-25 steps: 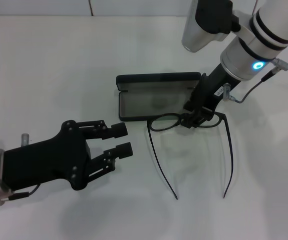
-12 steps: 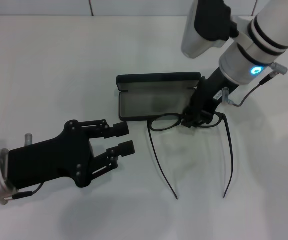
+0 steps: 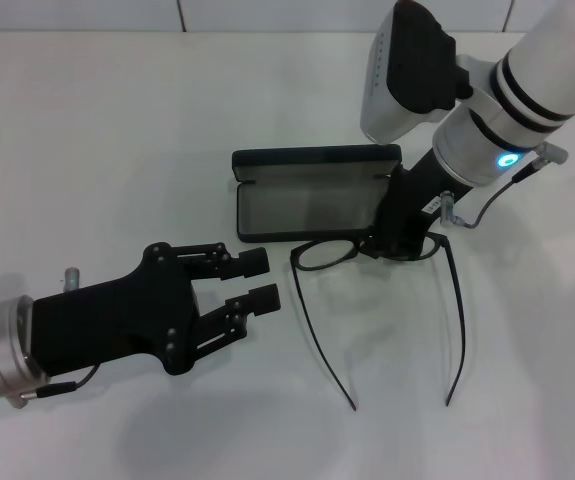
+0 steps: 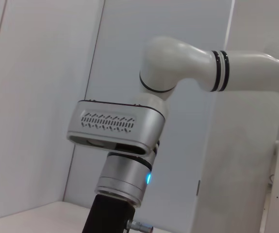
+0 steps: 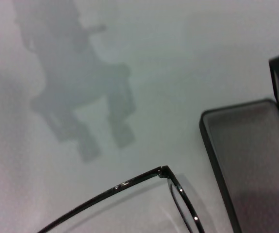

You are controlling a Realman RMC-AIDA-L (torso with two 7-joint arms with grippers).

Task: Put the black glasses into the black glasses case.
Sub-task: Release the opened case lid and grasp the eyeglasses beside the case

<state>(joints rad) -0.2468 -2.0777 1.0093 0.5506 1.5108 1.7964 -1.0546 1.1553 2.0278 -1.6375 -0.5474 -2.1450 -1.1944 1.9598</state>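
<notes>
right end effector [image 3: 395, 243] clamped on the black glasses [image 3: 367, 250] bridge, nudged them toward 6 | glasses sit on tabletop [image 3: 117, 130] at 6 of the open black glasses case [image 3: 312, 195] | left end effector [image 3: 257, 278] crept closer, fingers apart | probably lift-in next

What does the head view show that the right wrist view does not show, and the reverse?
Only the head view shows both grippers: the left gripper open over the table, and the right gripper at the bridge of the black glasses. Only the right wrist view shows a gripper's shadow on the table. Both show the glasses' frame and the open black glasses case.
</notes>
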